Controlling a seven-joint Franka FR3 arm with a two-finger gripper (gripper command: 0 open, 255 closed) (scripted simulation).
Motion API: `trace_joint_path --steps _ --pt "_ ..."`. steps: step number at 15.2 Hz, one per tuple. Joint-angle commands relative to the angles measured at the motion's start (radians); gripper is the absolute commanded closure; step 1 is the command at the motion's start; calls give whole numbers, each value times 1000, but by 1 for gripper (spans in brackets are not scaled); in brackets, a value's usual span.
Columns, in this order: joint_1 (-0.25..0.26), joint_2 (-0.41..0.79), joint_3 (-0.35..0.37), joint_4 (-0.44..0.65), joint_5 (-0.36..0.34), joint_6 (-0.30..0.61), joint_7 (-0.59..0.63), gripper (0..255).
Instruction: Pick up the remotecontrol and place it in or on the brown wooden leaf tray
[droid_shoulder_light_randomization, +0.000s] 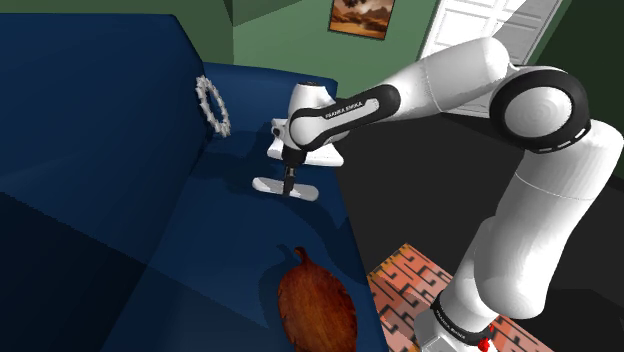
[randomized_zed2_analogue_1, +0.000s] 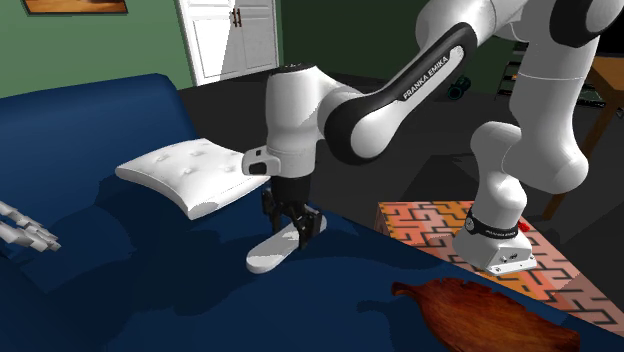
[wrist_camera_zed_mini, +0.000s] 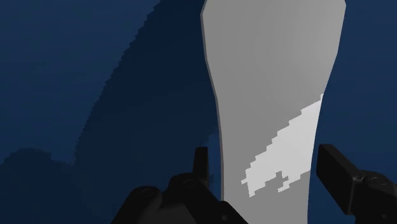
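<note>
Wrist view shows the white remote control between the parted fingers

Shoulder view looks down on the gripper from high up; second exterior view, similar side, is lower and nearer; wrist view is closest, directly above. Shared region: sofa seat.

Dark blue sofa with white remote control, brown leaf tray, white cushion and toothed white ring

"FRANKA EMIKA" on the arm
</note>
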Motion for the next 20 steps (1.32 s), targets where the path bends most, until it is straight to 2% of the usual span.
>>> trace_joint_path --steps 1,18,20 --pt "1 -11 0 15 -2 -26 3 255" --pt "0 -87 -2 148 -16 -235 21 255" --pt "16 -148 13 75 -20 -220 53 255"
